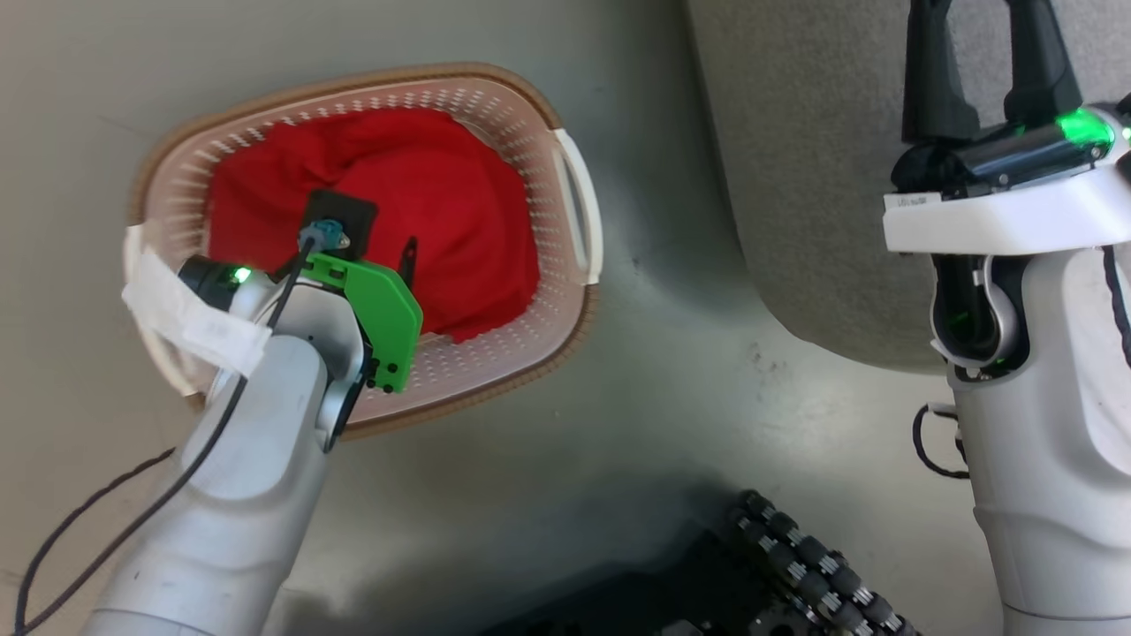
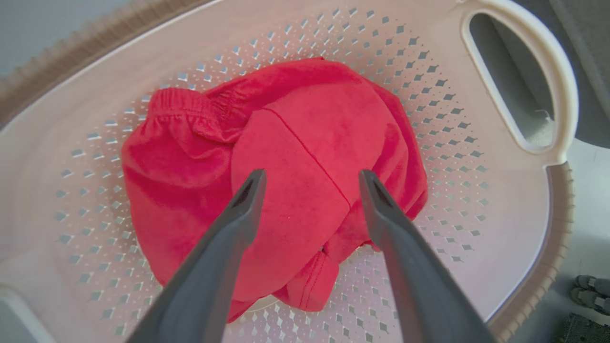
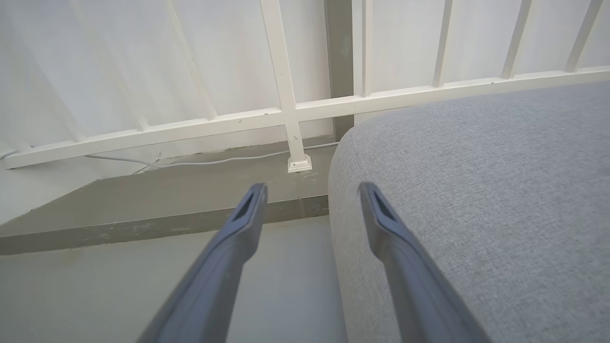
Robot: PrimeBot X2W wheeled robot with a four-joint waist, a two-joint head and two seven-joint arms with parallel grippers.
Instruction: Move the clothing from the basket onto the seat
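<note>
Left gripper's point(image 2: 312, 176) wide, empty jaws frame one clothing heap point(image 2: 190, 166) in one basket point(image 2: 481, 224). Right gripper's point(image 3: 312, 188), likewise wide and empty, frame one seat point(image 3: 476, 190), a railing point(image 3: 281, 95) beyond.

Right jaws wide apart, grey floor point(image 3: 95, 286) at left, the seat point(image 3: 476, 190) at right, white railing point(image 3: 286, 95) beyond.
</note>
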